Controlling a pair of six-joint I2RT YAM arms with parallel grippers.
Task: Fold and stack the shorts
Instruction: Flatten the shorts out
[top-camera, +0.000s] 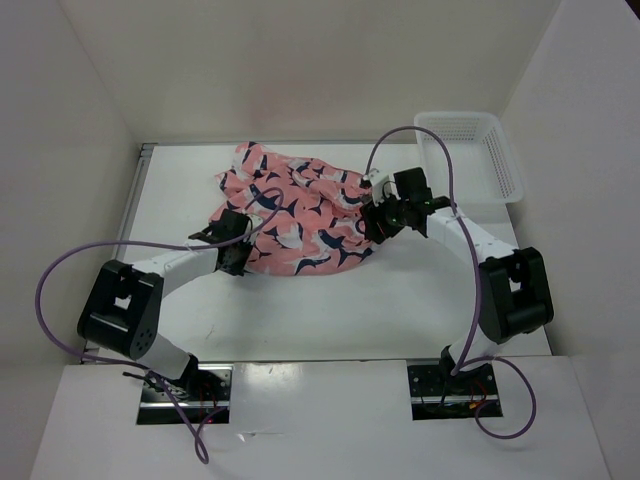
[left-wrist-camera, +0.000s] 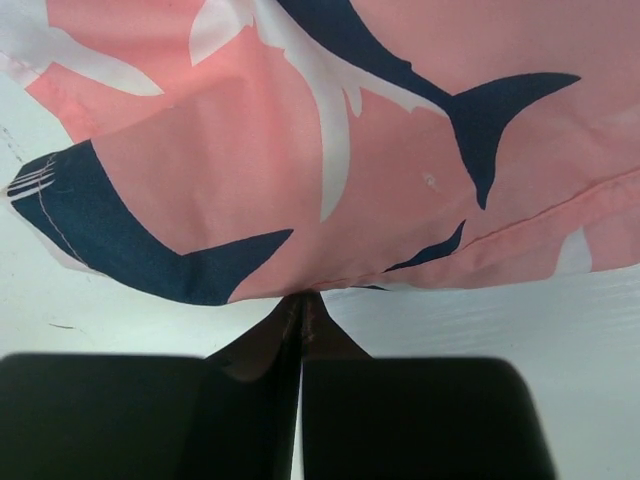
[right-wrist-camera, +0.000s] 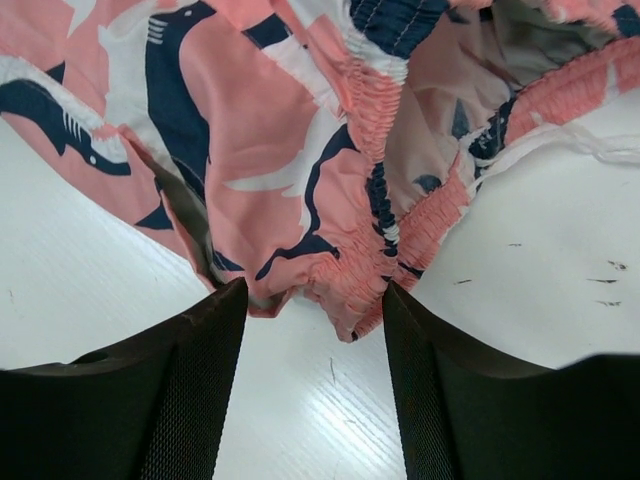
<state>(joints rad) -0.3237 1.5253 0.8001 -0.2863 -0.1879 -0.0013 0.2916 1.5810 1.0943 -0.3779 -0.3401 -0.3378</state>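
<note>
Shorts (top-camera: 300, 212): crumpled salmon-pink shark-print fabric
Left gripper (left-wrist-camera: 302, 300): closed at hem edge, hold unclear
Right gripper (right-wrist-camera: 315, 292): parted, astride waistband edge

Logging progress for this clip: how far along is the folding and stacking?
Done: nothing; the shorts lie crumpled on the table, unfolded. In hand: the left gripper is shut at their hem, the right gripper open around the waistband. Left: every fold, then stacking.

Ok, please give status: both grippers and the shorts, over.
Left gripper shut at shorts hem, pinch unclear. Right gripper open, astride waistband. Shorts crumpled, unfolded, mid-table. Basket apart, far right.
</note>
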